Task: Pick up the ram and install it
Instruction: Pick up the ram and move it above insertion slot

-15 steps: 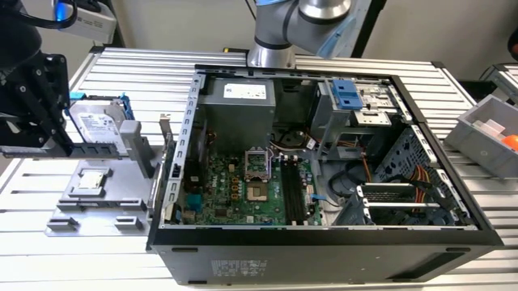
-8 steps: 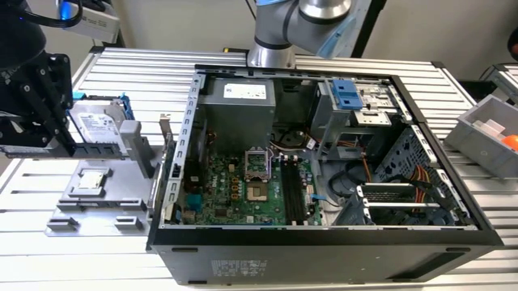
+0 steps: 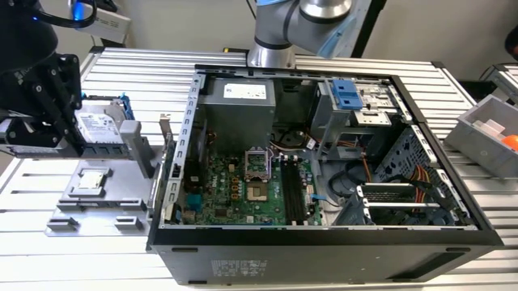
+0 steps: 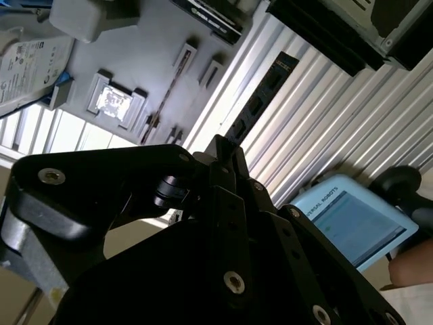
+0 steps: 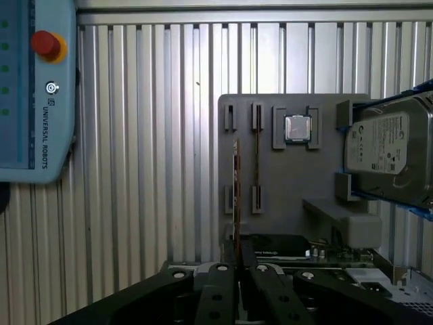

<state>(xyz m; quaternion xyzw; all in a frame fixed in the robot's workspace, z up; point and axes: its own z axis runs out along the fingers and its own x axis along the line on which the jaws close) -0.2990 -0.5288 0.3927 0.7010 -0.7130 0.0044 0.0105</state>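
I am holding the ram edge-on, with my pincer clamped near the middle of it. The stick is reaching out over the grey holder plate, where the processor is sitting. I am hanging at the exterior view's left, near the hard drive and apart from the open computer case.

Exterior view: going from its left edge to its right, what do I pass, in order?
The gripper, shut on the ram → the hard drive in its blue frame → the open computer case → the grey bin.
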